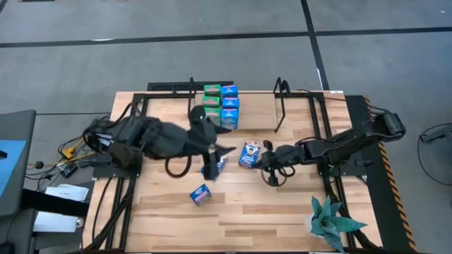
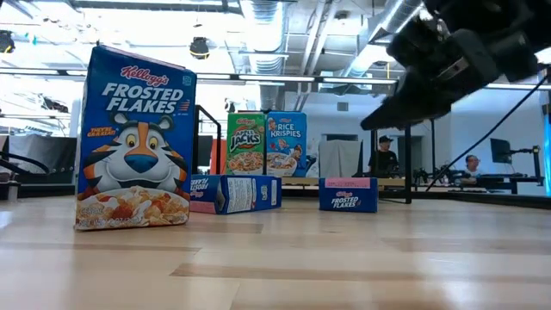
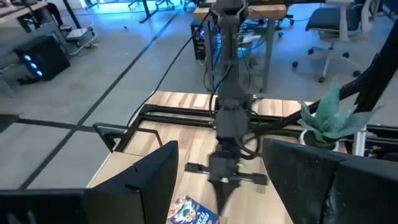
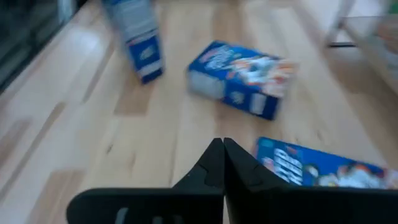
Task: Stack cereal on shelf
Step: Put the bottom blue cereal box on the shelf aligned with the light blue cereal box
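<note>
Several small cereal boxes [image 1: 221, 104], green and light blue, stand stacked on the shelf [image 1: 256, 106] at the table's far middle. Three dark blue boxes are loose on the table: two flat [image 1: 248, 154], one upright near the front [image 1: 201, 194] on its bottom end. My left gripper [image 1: 219, 137] hangs open high above the loose boxes, with nothing between its fingers [image 3: 149, 180]. My right gripper [image 1: 264, 159] is shut and empty just right of a flat box [image 4: 323, 165], its tip [image 4: 222, 155] raised off the wood.
Black wire uprights [image 1: 280, 106] flank the shelf. A potted plant [image 1: 332, 222] stands at the near right corner. Black frame rails [image 1: 325, 120] run along both table sides. Bare wood lies between the loose boxes and the shelf. People sit beyond the table [image 2: 385, 155].
</note>
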